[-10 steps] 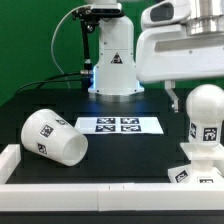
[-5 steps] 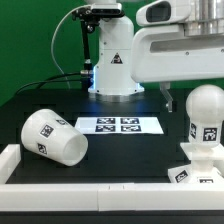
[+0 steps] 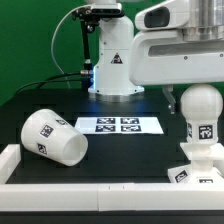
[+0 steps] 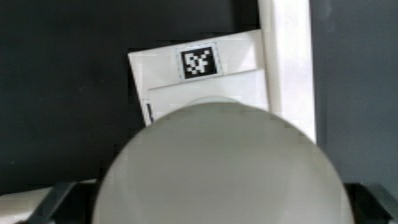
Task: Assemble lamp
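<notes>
The lamp's white tapered shade [image 3: 55,138] lies on its side on the black table at the exterior view's left. The rounded bulb [image 3: 202,112] stands on the small base [image 3: 203,160] at the exterior view's right. My gripper [image 3: 190,106] hangs over the bulb. One finger [image 3: 170,101] shows beside the bulb with its pad against it, and the other is hidden behind it. In the wrist view the bulb [image 4: 222,165] fills the space between the dark jaws of my gripper [image 4: 217,206], and the tagged base [image 4: 199,72] lies beyond it. The jaws grip the bulb.
The marker board [image 3: 120,125] lies flat mid-table. A white rail [image 3: 70,186] borders the table's front, and it also shows in the wrist view [image 4: 288,60] next to the base. The robot's white pedestal [image 3: 113,65] stands at the back.
The visible finger shifted slightly toward the exterior view's left. The bulb now sits slightly further to the exterior view's left. The shade has not moved.
</notes>
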